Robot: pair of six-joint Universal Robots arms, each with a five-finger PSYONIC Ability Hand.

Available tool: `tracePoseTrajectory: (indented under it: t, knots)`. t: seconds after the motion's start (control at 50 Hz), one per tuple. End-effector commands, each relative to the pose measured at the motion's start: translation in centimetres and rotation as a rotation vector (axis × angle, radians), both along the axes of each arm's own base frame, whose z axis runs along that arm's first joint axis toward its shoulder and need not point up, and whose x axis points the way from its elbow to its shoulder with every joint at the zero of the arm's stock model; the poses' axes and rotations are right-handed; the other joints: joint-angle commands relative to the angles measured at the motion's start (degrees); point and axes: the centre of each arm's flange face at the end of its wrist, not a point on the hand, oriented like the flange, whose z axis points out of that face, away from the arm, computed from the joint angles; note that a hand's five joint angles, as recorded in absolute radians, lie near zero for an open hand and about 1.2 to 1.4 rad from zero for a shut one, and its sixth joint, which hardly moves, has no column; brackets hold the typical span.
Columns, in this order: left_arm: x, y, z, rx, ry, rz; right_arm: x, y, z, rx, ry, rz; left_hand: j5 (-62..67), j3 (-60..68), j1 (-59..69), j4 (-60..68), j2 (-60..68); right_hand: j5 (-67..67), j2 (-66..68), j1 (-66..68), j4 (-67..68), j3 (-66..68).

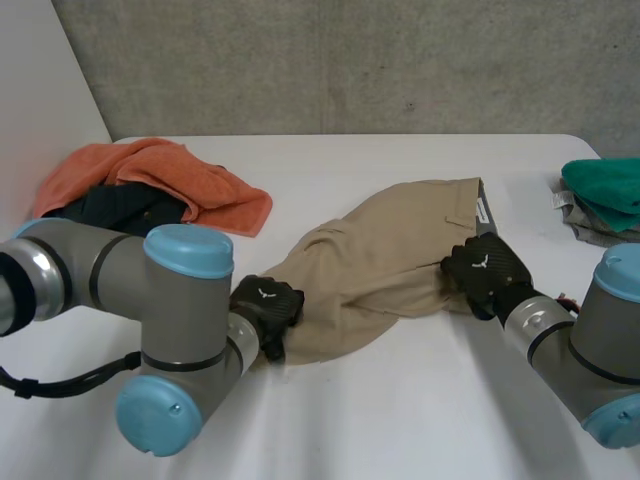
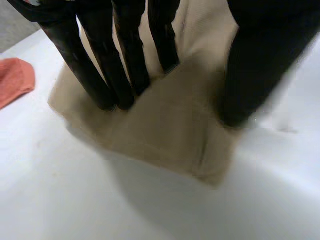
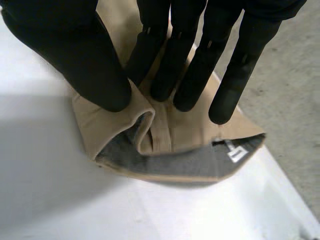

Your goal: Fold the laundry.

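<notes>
Saw white table (image 1: pixel 400 420) carrying everything. Noted left arm (image 1: pixel 120 280) and right arm (image 1: pixel 600 340) reaching in from near side. Found tan garment (image 1: pixel 380 260) lying rumpled across mid-table, waistband end toward far right, other end toward near left. Logged orange towel (image 1: pixel 170 175) at far left, heaped over a dark garment (image 1: pixel 125 208); green cloth (image 1: pixel 608 188) at right edge, on top of a grey cloth (image 1: pixel 585 228), well apart from tan garment. Found left hand (image 1: pixel 265 305) on garment's near-left end, fingers (image 2: pixel 100 75) straight, tips resting on cloth, thumb set apart, cloth flat between, nothing grasped. Found right hand (image 1: pixel 488 272) on waistband (image 3: pixel 190 167), a raised ridge of it pinched between thumb and fingers (image 3: pixel 192 75). Spotted small white label (image 3: pixel 236 152) inside waistband.
</notes>
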Motion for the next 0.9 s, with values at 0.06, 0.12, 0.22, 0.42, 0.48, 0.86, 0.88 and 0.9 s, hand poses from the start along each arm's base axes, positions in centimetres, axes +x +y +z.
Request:
tracePoseTrajectory:
  t: [0.06, 0.12, 0.22, 0.42, 0.48, 0.86, 0.88, 0.9]
  knots:
    - [0.8, -1.9, 4.5, -0.167, 0.008, 0.133, -0.9, -0.8, 3.8, -0.051, -0.092, -0.058, 25.13, 24.76, 30.08, 24.45, 24.73, 13.95, 12.93, 15.99, 12.66, 13.45]
    - [1.3, -2.2, 8.2, -0.236, 0.089, 0.141, -1.1, -0.7, 7.2, -0.061, -0.145, -0.076, 25.13, 24.76, 30.08, 24.45, 24.73, 13.95, 12.93, 15.99, 12.66, 13.45]
    - [3.0, -1.8, 14.8, -0.360, 0.208, 0.136, -2.7, -0.7, 13.9, 0.007, -0.203, -0.140, 25.13, 24.76, 30.08, 24.45, 24.73, 13.95, 12.93, 15.99, 12.66, 13.45]
    - [4.0, -0.4, 20.7, -0.449, 0.308, 0.031, -2.2, 0.9, 20.3, 0.143, -0.179, -0.136, 25.13, 24.76, 30.08, 24.45, 24.73, 13.95, 12.93, 15.99, 12.66, 13.45]
    - [3.6, -0.9, 19.5, -0.399, 0.277, 0.022, -1.9, 0.7, 19.5, 0.199, -0.145, -0.131, 25.13, 24.76, 30.08, 24.45, 24.73, 13.95, 12.93, 15.99, 12.66, 13.45]
    - [0.1, -13.3, 22.2, -0.714, 0.433, 0.061, 3.2, -8.3, 21.4, -0.262, -0.449, -0.192, 25.13, 24.76, 30.08, 24.45, 24.73, 13.95, 12.93, 15.99, 12.66, 13.45]
    - [0.6, -13.6, 25.3, -0.840, 0.518, 0.088, 3.2, -8.7, 24.2, -0.374, -0.555, -0.180, 25.13, 24.76, 30.08, 24.45, 24.73, 13.95, 12.93, 15.99, 12.66, 13.45]
    - [0.7, -13.6, 26.6, -0.892, 0.557, 0.092, 3.3, -8.6, 25.6, -0.425, -0.606, -0.171, 25.13, 24.76, 30.08, 24.45, 24.73, 13.95, 12.93, 15.99, 12.66, 13.45]
